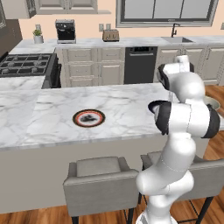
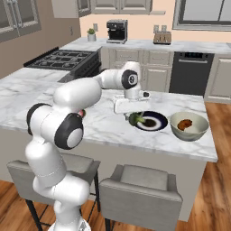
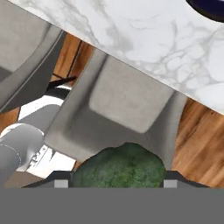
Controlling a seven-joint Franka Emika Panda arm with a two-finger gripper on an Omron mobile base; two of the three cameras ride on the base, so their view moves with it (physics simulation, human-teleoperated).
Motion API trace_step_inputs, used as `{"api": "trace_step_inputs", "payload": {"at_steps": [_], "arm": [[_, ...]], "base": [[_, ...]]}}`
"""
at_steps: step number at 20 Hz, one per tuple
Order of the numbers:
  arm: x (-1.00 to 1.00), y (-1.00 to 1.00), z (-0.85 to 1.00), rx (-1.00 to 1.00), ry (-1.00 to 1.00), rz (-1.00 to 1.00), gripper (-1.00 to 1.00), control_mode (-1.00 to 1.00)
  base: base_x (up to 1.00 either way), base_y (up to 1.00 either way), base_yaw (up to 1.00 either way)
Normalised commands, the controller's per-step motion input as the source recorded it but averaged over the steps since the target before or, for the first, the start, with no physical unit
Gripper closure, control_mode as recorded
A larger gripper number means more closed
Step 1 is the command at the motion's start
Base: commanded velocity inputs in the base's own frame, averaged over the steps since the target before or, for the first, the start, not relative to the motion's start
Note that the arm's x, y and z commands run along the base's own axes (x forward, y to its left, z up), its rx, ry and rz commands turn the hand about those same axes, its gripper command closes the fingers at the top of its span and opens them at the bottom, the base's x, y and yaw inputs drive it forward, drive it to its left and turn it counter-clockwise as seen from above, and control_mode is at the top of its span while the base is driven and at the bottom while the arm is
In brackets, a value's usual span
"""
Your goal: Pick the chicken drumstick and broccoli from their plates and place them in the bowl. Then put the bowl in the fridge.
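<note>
From the left base view, the red-rimmed plate point(image 1: 89, 118) sits on the marble tabletop point(image 1: 52, 109), well to the left of the arm; its dark centre carries nothing of note. The arm's white body hides most of the dark plate point(image 1: 154, 106) and the bowl point(image 1: 213, 102), which peek out on either side of it.

From the right base view, the gripper point(image 2: 135, 116) hangs over the left edge of the dark plate point(image 2: 153, 122) with the broccoli point(image 2: 136, 119) between its jaws, lifted well clear of the plate. Just right of that plate stands the bowl point(image 2: 188, 126), with the chicken drumstick point(image 2: 184, 124) lying inside it.

In the hand view, the broccoli point(image 3: 120, 167) sits squarely between the fingertips point(image 3: 61, 183), jaws partly closed on it. A grey stool point(image 3: 118, 113) and the tabletop edge point(image 3: 144, 39) lie beyond.
</note>
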Motion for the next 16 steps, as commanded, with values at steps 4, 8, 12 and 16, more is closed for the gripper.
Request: {"api": "trace_step_inputs", "payload": {"at_steps": [4, 8, 12, 16], "arm": [[0.14, -0.72, 0.02, 0.23, -0.25, 0.00, 1.00, -1.00], [0.19, -0.70, 0.03, 0.23, -0.24, 0.00, 1.00, -1.00], [0.28, -0.65, 0.00, 0.05, -0.24, 0.01, 1.00, -1.00], [0.39, -0.69, 0.00, 0.06, -0.08, 0.00, 1.00, -1.00]], "base": [[0.00, 0.00, 0.00], [0.00, 0.00, 0.00], [0.00, 0.00, 0.00], [0.00, 0.00, 0.00]]}}
